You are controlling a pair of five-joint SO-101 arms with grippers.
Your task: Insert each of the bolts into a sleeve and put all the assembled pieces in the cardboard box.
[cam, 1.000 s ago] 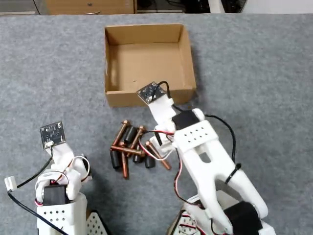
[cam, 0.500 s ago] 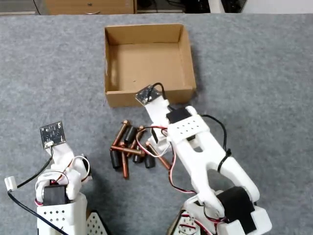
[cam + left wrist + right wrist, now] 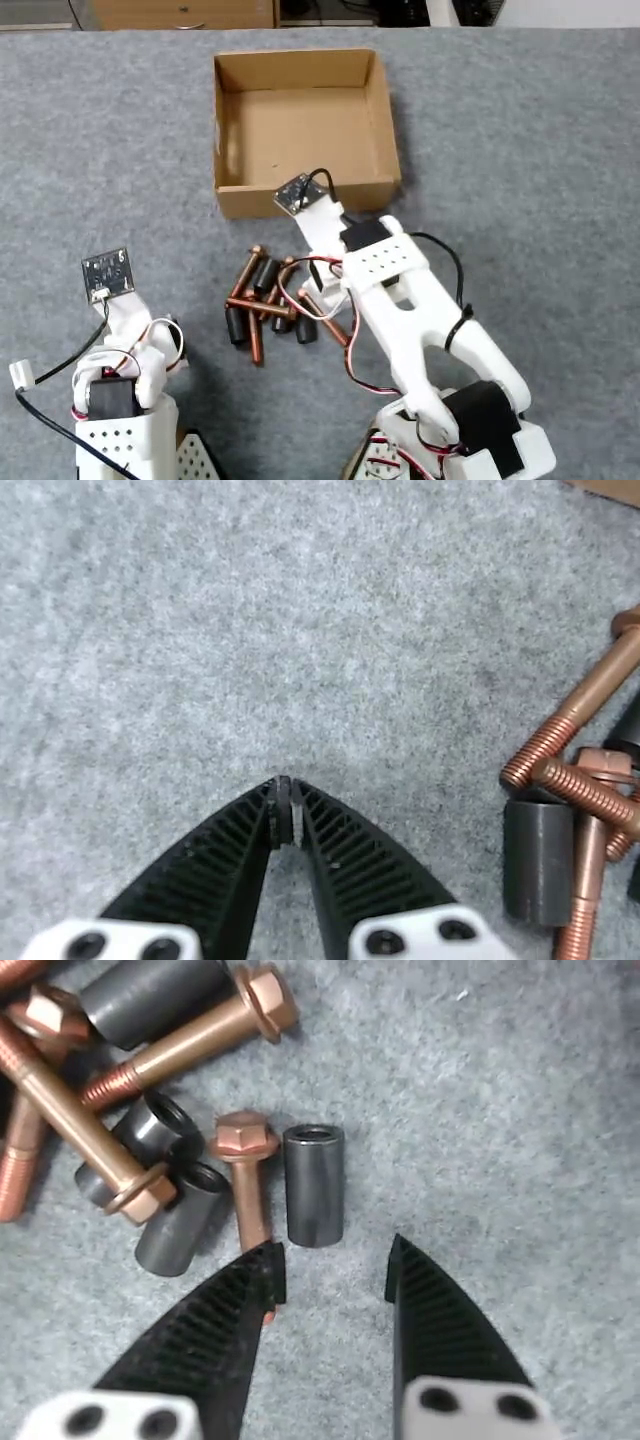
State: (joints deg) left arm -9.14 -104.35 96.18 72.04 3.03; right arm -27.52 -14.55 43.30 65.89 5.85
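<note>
Hanging low over the grey desk [image 3: 520, 150] with the left hand [image 3: 283, 810] clenched, fingertips pressed tight together and gripping nothing. Lying off to that hand's right, well apart from it: a loose heap of copper-coloured bolts [image 3: 256, 340] and black sleeves [image 3: 236, 325], crossing and touching one another flat on the desk. Facing the left hand from the heap's near edge: one of the sleeves, with bolt shanks leaning across and beside it.

Hovering over the heap's right edge with the right hand [image 3: 333, 1260] released, fingers spread apart and holding nothing. Lying just ahead of the gap between those fingertips, clear of both: a lone sleeve [image 3: 314, 1185], on its side, its length pointing away from the hand. Resting just beside it and parallel, though touching or not cannot be told: a hex-headed bolt [image 3: 247, 1175], head at the far end from the hand, threaded end passing beneath one fingertip [image 3: 262, 1270]. Crowding farther out on that bolt's other side: more sleeves and bolts, stacked across each other, none of the bolts sitting inside a sleeve.

Sitting just beyond the right hand, open side up: the cardboard box [image 3: 245, 200], near wall close to that arm's wrist, well apart from the left hand and farther off to its right.
</note>
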